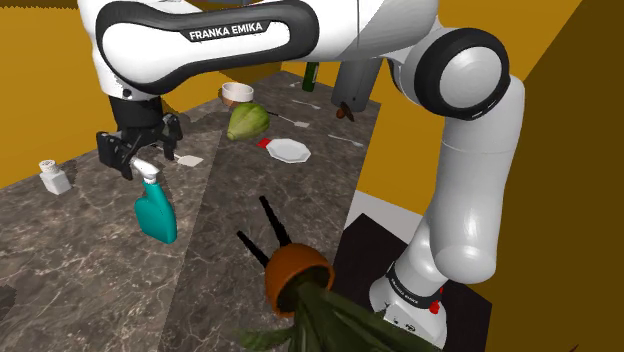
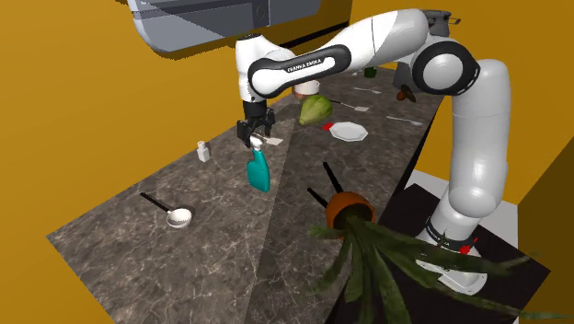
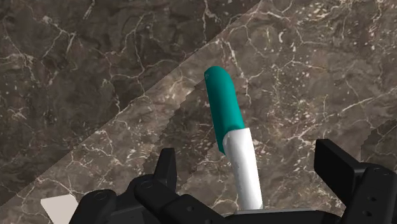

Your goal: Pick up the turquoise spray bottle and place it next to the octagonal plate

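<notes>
The turquoise spray bottle stands upright on the dark marble counter, its white trigger head on top. My gripper hangs right above that head, open, fingers not touching it. In the wrist view I look down on the bottle; its white head lies between the left finger and the right finger, with a gap on each side. The white octagonal plate lies farther along the counter, toward the shoulder view's right. From the second exterior view, the gripper is over the bottle, and the plate is beyond.
A green leafy lump and a bowl sit behind the plate. A small white bottle stands at the left. A tipped orange plant pot lies near the counter's edge. A ladle lies at the near end.
</notes>
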`<state>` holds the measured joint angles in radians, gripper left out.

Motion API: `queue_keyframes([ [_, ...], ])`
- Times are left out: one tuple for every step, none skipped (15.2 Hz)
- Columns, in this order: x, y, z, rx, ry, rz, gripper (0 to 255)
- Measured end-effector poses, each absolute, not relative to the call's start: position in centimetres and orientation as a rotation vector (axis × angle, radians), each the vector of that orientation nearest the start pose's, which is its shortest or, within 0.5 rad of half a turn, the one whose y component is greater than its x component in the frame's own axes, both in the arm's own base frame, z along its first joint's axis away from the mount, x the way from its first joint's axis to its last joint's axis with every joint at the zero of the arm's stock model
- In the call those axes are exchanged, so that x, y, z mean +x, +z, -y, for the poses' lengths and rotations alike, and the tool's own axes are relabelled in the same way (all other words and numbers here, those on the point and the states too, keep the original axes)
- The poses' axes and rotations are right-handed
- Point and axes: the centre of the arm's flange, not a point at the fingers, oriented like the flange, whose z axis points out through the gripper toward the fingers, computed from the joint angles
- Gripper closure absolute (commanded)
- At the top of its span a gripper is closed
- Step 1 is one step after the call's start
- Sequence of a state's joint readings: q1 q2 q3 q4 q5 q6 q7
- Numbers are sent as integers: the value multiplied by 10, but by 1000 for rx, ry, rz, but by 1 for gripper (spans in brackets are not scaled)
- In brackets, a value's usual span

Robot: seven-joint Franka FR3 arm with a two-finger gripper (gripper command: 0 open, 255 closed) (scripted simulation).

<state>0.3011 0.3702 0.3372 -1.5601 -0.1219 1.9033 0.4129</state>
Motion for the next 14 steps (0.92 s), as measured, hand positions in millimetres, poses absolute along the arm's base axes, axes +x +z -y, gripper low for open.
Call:
queue_keyframes([
  [553, 436, -366, -3116, 11, 383, 0],
  [553, 431, -366, -3117, 11, 383, 0],
  [553, 426, -366, -3116, 11, 383, 0],
  [554, 422, -366, -3116, 11, 383, 0],
  [554, 420, -366, -3116, 11, 383, 0],
  [554, 420, -366, -3116, 11, 383, 0],
  [554, 419, -366, -3116, 10, 383, 0],
  [554, 419, -366, -3116, 10, 383, 0],
  [554, 419, -366, -3116, 10, 383, 0],
  [554, 419, -366, -3116, 10, 383, 0],
  [554, 419, -366, -3116, 10, 383, 0],
  [554, 419, -366, -3116, 10, 383, 255],
  [554, 419, -366, -3116, 10, 383, 255],
  [554, 419, -366, -3116, 10, 383, 255],
])
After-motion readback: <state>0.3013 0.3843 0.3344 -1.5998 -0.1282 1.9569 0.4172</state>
